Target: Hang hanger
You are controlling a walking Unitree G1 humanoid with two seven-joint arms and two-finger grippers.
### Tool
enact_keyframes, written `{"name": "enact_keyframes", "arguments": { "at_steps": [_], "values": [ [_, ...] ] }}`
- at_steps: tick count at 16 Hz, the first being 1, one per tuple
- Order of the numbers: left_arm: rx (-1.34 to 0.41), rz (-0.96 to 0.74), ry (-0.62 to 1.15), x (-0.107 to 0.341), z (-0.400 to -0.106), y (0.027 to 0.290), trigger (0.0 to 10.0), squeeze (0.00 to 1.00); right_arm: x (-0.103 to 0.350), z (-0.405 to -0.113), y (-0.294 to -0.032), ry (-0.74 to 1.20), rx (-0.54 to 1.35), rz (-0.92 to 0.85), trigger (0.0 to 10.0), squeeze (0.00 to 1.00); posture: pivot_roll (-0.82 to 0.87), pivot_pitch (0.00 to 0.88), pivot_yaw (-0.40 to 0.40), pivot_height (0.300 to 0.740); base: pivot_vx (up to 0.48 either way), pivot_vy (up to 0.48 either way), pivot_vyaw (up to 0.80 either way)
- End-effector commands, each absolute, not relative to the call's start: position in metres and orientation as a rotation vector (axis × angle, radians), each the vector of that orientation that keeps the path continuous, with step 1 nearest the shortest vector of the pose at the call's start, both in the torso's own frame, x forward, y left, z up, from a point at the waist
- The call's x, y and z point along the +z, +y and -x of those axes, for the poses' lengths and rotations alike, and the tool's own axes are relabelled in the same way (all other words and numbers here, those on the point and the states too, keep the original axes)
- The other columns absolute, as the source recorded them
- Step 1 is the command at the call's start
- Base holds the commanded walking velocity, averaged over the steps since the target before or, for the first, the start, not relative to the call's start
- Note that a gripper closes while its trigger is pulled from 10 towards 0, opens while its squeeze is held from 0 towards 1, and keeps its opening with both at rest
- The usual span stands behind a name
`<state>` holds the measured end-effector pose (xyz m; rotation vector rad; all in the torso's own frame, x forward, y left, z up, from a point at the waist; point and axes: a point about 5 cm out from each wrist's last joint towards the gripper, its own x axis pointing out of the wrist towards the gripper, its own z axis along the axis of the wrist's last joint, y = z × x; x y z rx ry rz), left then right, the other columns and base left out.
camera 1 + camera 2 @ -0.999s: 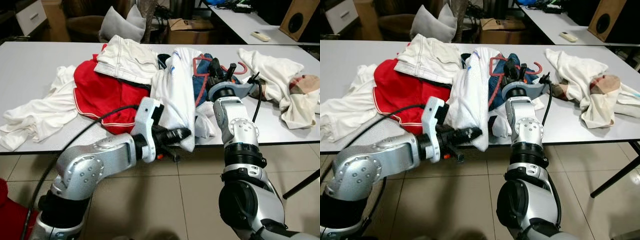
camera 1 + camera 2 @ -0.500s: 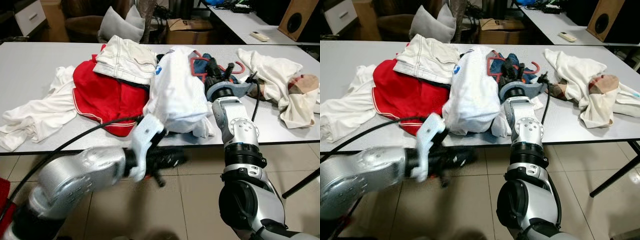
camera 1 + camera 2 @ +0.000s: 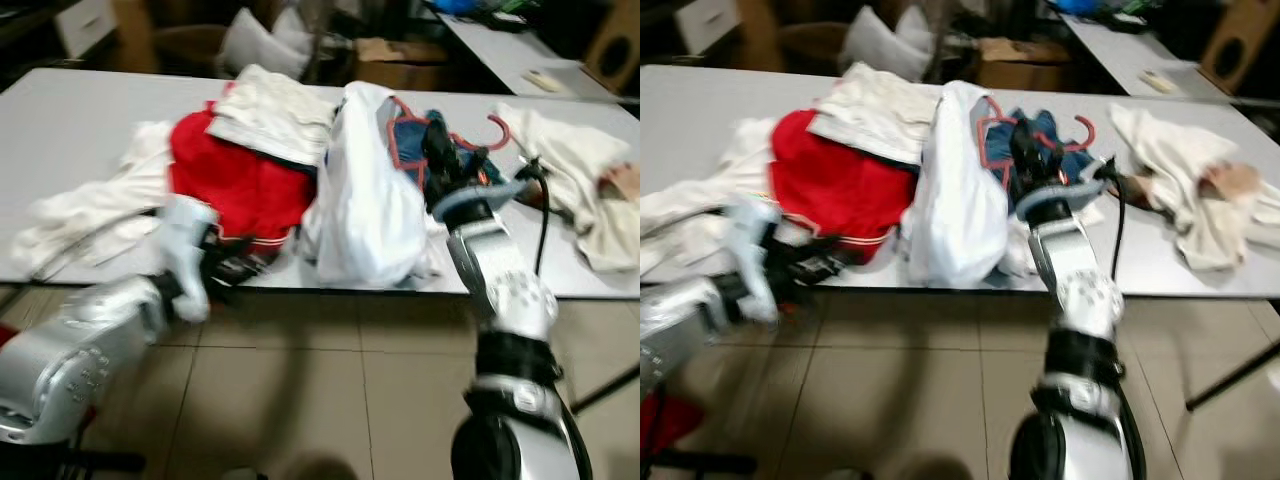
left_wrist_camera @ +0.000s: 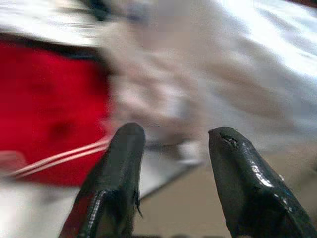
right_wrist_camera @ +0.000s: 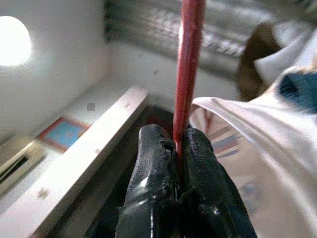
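Observation:
My right gripper (image 3: pixel 437 150) is shut on the red hanger (image 3: pixel 402 150) above the clothes pile on the white table (image 3: pixel 80 120). In the right wrist view the red hanger bar (image 5: pixel 188 59) runs straight out from between the closed fingers (image 5: pixel 153 163). A white garment (image 3: pixel 365 200) hangs from the hanger and bulges down to the table's front edge. My left gripper (image 3: pixel 240 265) is open with nothing in it at the front edge, beside the red garment (image 3: pixel 235 180). The left wrist view shows its fingers (image 4: pixel 121 163) spread, with red and white cloth behind them.
A cream garment (image 3: pixel 275 115) lies on the red one, and white cloths lie at the table's left (image 3: pixel 90 210) and right (image 3: pixel 570 170). Blue cloth (image 3: pixel 410 135) sits under the hanger. A second table (image 3: pixel 520 50) and a pillow (image 3: pixel 255 45) stand behind. Tiled floor (image 3: pixel 330 400) lies in front.
My left gripper has left the white garment's hem and swung left to the red garment. The white garment now hangs bunched from the hanger. The view shifted and blurred.

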<state>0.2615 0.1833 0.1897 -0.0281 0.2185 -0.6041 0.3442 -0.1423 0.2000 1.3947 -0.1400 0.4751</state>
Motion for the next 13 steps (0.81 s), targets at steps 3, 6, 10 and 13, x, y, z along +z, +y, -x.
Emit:
{"name": "enact_keyframes", "arguments": {
  "at_steps": [3,6,10,13],
  "values": [
    [-0.543,0.034,0.123,0.194,-0.267,0.184,10.0,1.00,0.229,-0.327,-0.146,-0.253,0.641,-1.307,10.0,0.00,-0.07,0.000,-0.031,0.740,0.000,0.000,0.74],
    [-0.517,0.063,0.068,0.194,-0.270,0.177,10.0,1.00,0.254,-0.308,-0.152,-0.346,0.749,-1.250,10.0,0.00,-0.08,0.000,-0.034,0.740,0.000,0.000,0.73],
    [-0.510,0.113,0.008,0.196,-0.270,0.172,10.0,1.00,0.276,-0.288,-0.164,-0.438,0.821,-1.203,10.0,0.00,-0.08,0.000,-0.041,0.740,0.000,0.000,0.71],
    [-0.515,0.153,-0.056,0.205,-0.272,0.170,10.0,1.00,0.296,-0.280,-0.175,-0.519,0.855,-1.180,10.0,0.00,-0.08,0.000,-0.040,0.740,0.000,0.000,0.70]
  ]
}}
